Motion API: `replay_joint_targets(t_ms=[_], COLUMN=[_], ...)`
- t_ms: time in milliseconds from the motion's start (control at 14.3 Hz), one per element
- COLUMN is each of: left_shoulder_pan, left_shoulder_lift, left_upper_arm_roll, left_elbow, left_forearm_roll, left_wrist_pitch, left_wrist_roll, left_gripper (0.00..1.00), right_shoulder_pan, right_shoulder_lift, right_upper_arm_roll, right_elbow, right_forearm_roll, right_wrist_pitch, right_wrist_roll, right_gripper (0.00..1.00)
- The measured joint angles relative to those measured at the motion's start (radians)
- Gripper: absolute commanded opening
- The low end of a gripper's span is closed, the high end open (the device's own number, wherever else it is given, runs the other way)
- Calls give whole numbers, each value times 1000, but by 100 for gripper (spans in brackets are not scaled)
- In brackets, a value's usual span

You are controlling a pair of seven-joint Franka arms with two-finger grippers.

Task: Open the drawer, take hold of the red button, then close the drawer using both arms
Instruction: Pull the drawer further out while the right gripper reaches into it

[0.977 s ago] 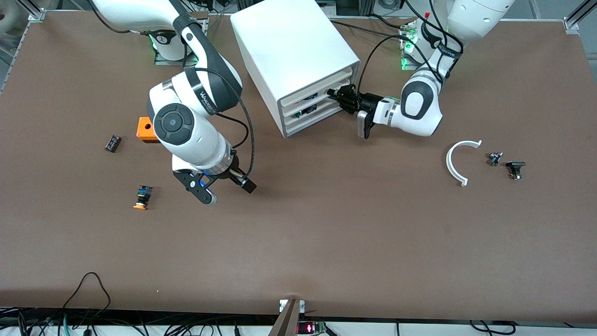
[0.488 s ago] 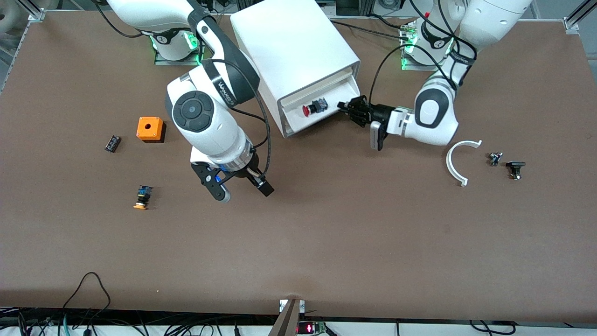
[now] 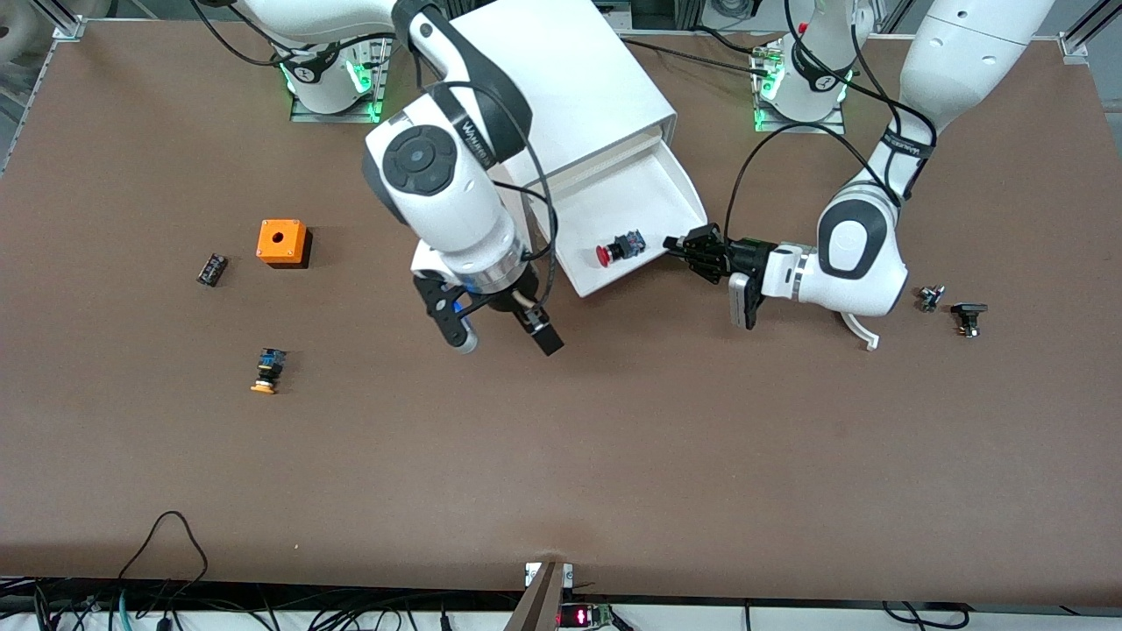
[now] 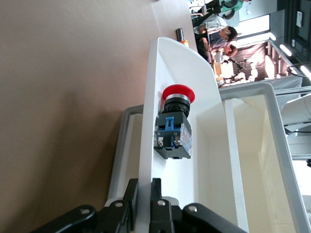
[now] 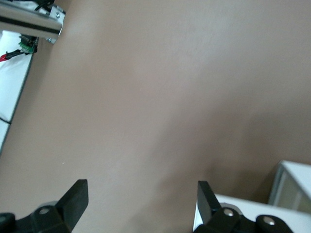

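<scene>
The drawer (image 3: pixel 644 180) is pulled far out of the white cabinet (image 3: pixel 543 79). The red-capped button (image 3: pixel 616 249) lies on its side in the drawer near the front wall. My left gripper (image 3: pixel 675 243) is shut on the drawer's front wall at its corner. In the left wrist view the fingers (image 4: pixel 156 194) pinch the thin white wall (image 4: pixel 149 121), with the button (image 4: pixel 174 128) just inside. My right gripper (image 3: pixel 506 340) is open and empty, over the table beside the drawer's other front corner. The right wrist view shows its open gripper (image 5: pixel 141 199) over bare table.
An orange cube with a hole (image 3: pixel 281 242), a small black part (image 3: pixel 211 269) and an orange-capped button (image 3: pixel 266 371) lie toward the right arm's end. A white curved piece (image 3: pixel 863 331), partly under the left arm, and two small parts (image 3: pixel 931 298) (image 3: pixel 968 317) lie toward the left arm's end.
The left gripper has drawn the drawer out toward the front camera, and the button now shows inside. The right arm has moved toward the drawer, gripper still open.
</scene>
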Motion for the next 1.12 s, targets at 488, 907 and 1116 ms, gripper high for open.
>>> replay_joint_targets(t_ms=[488,907,1116], left_shoulder_pan=[14,29,36], left_shoulder_lift=[29,22,5], left_upper_arm_roll=[49,52,52], left_elbow=[100,177,318], left_forearm_roll=[103,207,390], left_wrist_pitch=[0,-52,-177], left_wrist_roll=[-18,-128,-334], left_gripper=[100,100,100], right_shoulder_pan=[99,183,218], right_shoulder_lift=[19,84,123], right_upper_arm_roll=[1,1,2], right_elbow=[1,2,2], right_forearm_roll=[0,0,0], right_wrist_pitch=[85,162,200], right_wrist_roll=[179,235,272], right_gripper=[99,99,99])
